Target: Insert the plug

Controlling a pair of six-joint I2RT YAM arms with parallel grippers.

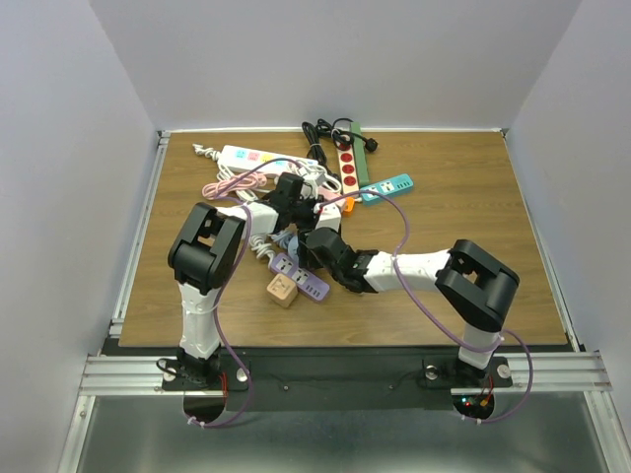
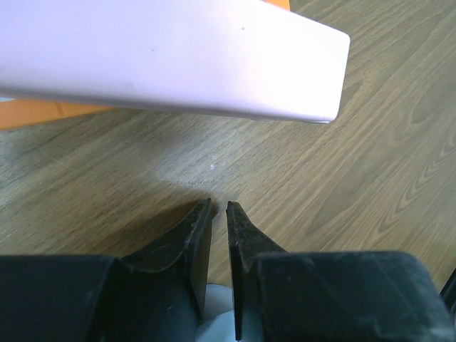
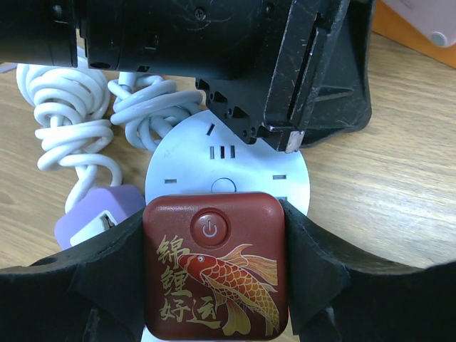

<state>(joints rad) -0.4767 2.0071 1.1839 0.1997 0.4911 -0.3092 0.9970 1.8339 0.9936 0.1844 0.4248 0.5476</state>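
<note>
The plug (image 3: 214, 271) is a dark red square block with a gold koi and a power button. My right gripper (image 3: 214, 222) is shut on its two sides. The plug sits over a white round socket plate (image 3: 185, 160) whose slots show just beyond it. My left gripper's fingers (image 3: 313, 78) come down on the far right rim of that plate. In the left wrist view my left gripper (image 2: 219, 205) is shut, with nothing between its tips above the wood. In the top view both grippers, left (image 1: 294, 197) and right (image 1: 323, 241), meet at mid-table and hide the plug.
A coiled white cable (image 3: 64, 114) and a purple adapter (image 3: 89, 217) lie left of the plate. A pale strip (image 2: 178, 57) lies close ahead of the left gripper. Farther off are a white strip (image 1: 254, 157), a red-and-green strip (image 1: 347, 163), a teal strip (image 1: 386, 187) and a wooden cube (image 1: 283, 291).
</note>
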